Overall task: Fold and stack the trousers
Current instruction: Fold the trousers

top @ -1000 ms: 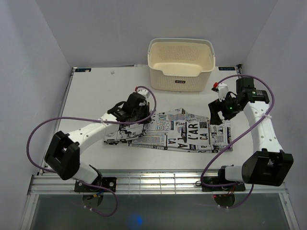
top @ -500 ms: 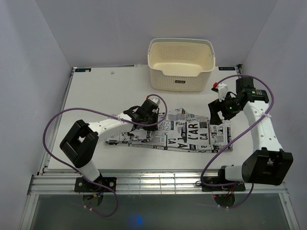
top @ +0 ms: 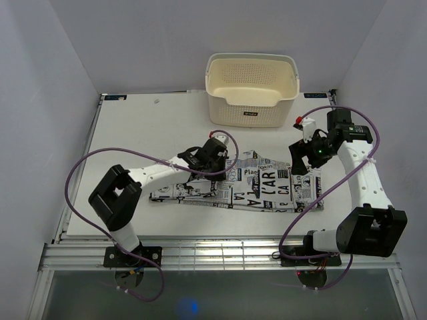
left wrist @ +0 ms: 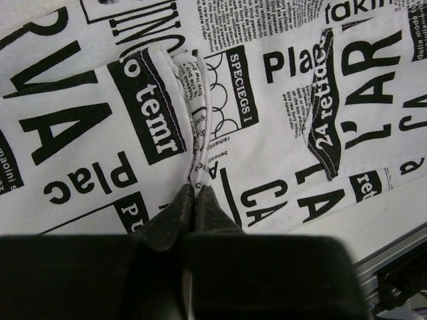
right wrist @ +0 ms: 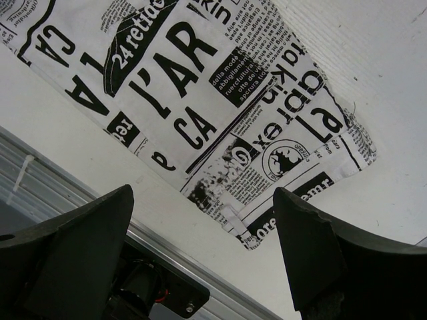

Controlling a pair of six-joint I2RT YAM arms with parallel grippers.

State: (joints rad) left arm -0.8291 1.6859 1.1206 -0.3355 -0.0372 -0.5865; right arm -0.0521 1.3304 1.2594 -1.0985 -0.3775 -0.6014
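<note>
The trousers, white cloth printed with black newspaper text, lie flat across the middle of the table. My left gripper is over their upper left part. In the left wrist view the left gripper is shut on a pinched ridge of the trousers. My right gripper is open and empty above the trousers' right end. In the right wrist view its fingers stand wide apart over the trousers' corner.
A cream perforated basket stands at the back of the table behind the trousers. The table's metal front rail runs along the near edge. Purple cables loop from both arms.
My left gripper has travelled right along the trousers, holding a pinched ridge of the cloth. The right arm has barely moved.
</note>
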